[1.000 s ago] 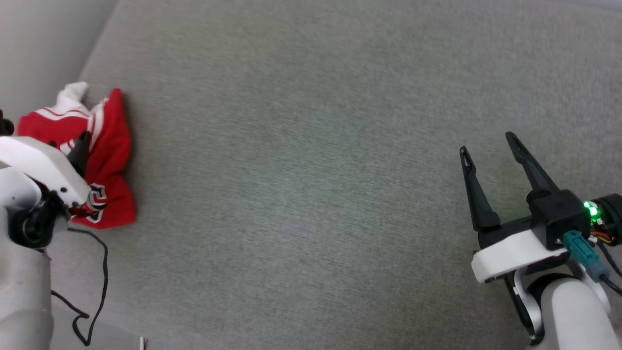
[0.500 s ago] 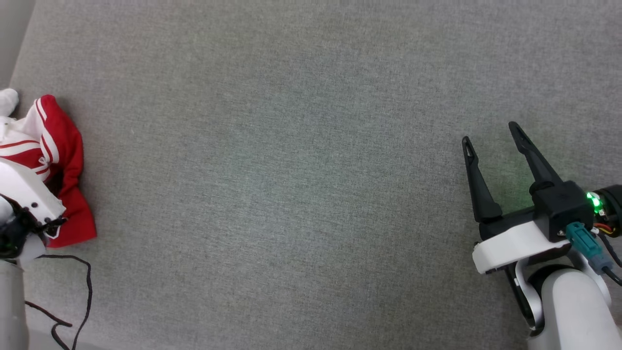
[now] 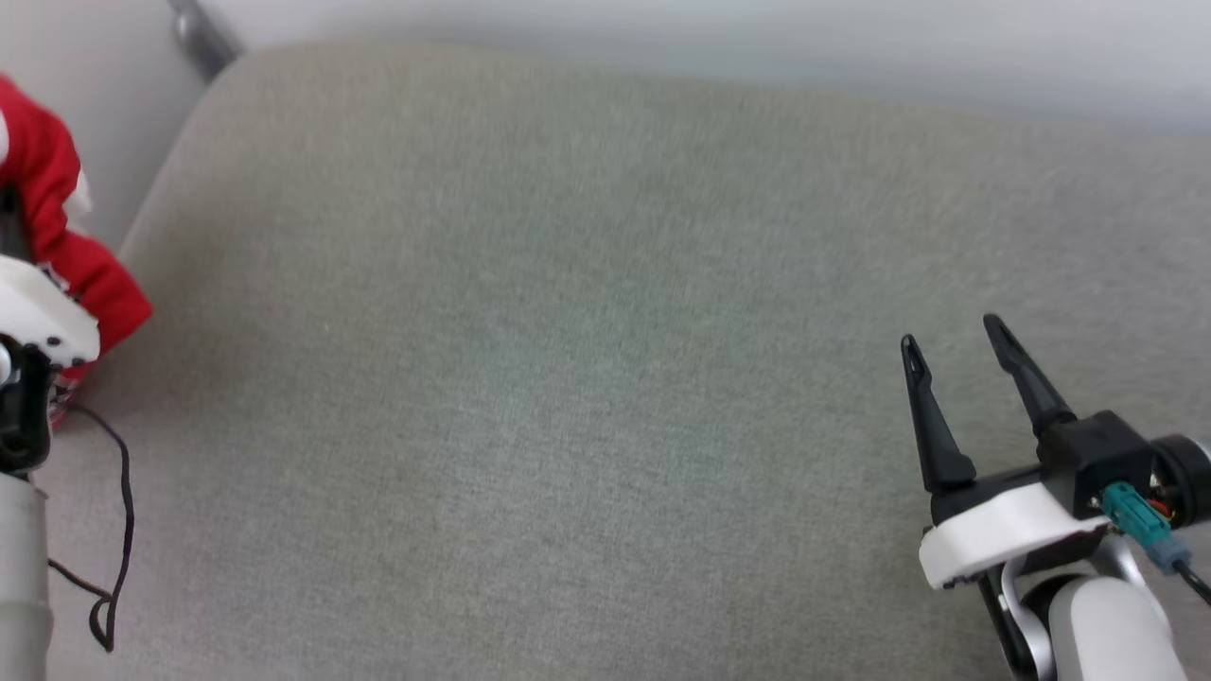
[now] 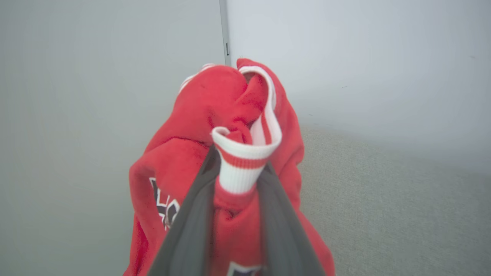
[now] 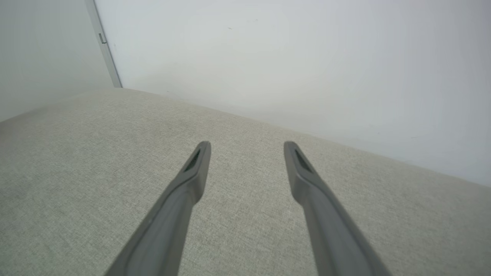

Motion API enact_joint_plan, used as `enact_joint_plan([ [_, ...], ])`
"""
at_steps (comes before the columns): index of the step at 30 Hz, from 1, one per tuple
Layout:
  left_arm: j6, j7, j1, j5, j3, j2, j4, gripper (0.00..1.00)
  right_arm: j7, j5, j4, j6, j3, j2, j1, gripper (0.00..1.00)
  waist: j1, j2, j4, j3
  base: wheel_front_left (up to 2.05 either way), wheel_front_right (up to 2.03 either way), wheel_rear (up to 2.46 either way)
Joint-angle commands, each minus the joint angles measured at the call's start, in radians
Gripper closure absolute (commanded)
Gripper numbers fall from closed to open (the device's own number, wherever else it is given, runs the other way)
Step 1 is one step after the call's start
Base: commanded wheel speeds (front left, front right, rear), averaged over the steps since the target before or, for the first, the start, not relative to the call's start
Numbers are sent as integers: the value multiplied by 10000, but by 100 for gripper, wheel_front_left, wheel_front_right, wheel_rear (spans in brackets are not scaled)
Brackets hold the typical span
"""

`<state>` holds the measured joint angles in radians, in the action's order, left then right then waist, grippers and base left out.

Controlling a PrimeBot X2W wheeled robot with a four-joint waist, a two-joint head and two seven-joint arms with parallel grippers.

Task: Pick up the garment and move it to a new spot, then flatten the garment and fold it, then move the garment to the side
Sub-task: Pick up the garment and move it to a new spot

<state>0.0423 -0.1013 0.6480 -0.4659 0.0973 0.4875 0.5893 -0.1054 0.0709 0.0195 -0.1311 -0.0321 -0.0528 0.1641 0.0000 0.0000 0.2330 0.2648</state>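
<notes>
Left gripper (image 4: 238, 178) was clamped tight on the shirt (image 4: 215, 103), its striped cuff pinched between the fingers. Red cloth bunched up past the tips and hung below them, apparently clear of the grey cushion (image 3: 568, 378). Right gripper (image 3: 950, 331) was spread wide, holding nothing, over the cushion and well apart from the shirt. Beyond its fingertips stood a pale wall (image 5: 268, 57).

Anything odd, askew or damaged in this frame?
Nothing looks damaged. The garment is a crumpled wad, pinched at its striped trim by the left end effector near the left edge of the grey surface. A loose black cable dangles below that arm. The right end effector is open.
</notes>
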Motion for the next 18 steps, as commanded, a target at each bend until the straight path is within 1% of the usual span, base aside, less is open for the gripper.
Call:
enact_joint_plan([
  [1, -38, 421, 117, 249, -172, -8, -396, 100, -53, -257, 56, 7, 13, 35, -280, 0, 0, 0, -298, -967, 0, 0, 0],
  [4, 10, 825, 25, 478, -503, -261, -949, 100, -76, -587, 150, 7, 40, 37, -580, 0, 0, 0, -633, -1506, 0, 0, 0],
  [5, 10, 825, 25, 478, -503, -261, -949, 100, -76, -587, 150, 7, 40, 37, -580, 0, 0, 0, -633, -1506, 0, 0, 0],
  [6, 20, 954, -129, 611, -783, -487, -1329, 100, -71, -694, 198, 7, 33, 37, -762, 0, 0, 0, -929, -1803, 0, 0, 0],
  [7, 20, 954, -129, 611, -783, -487, -1329, 100, -71, -694, 198, 7, 33, 37, -762, 0, 0, 0, -929, -1803, 0, 0, 0],
  [8, 69, 951, -205, 603, -931, -669, -1532, 100, -47, -753, 206, 7, 51, 34, -853, 0, 0, 0, -1097, -1908, 0, 0, 0],
  [13, 117, 790, -809, 721, -1677, -1368, -2629, 100, 113, -912, 181, 7, -40, 31, -1178, 0, 0, 0, -2227, -2267, 0, 0, 0],
  [18, 223, 417, -1448, 738, -2652, -2242, -3489, 100, 266, -979, -7, 7, 91, 33, -1368, 0, 0, 0, -3283, -2125, 0, 0, 0],
])
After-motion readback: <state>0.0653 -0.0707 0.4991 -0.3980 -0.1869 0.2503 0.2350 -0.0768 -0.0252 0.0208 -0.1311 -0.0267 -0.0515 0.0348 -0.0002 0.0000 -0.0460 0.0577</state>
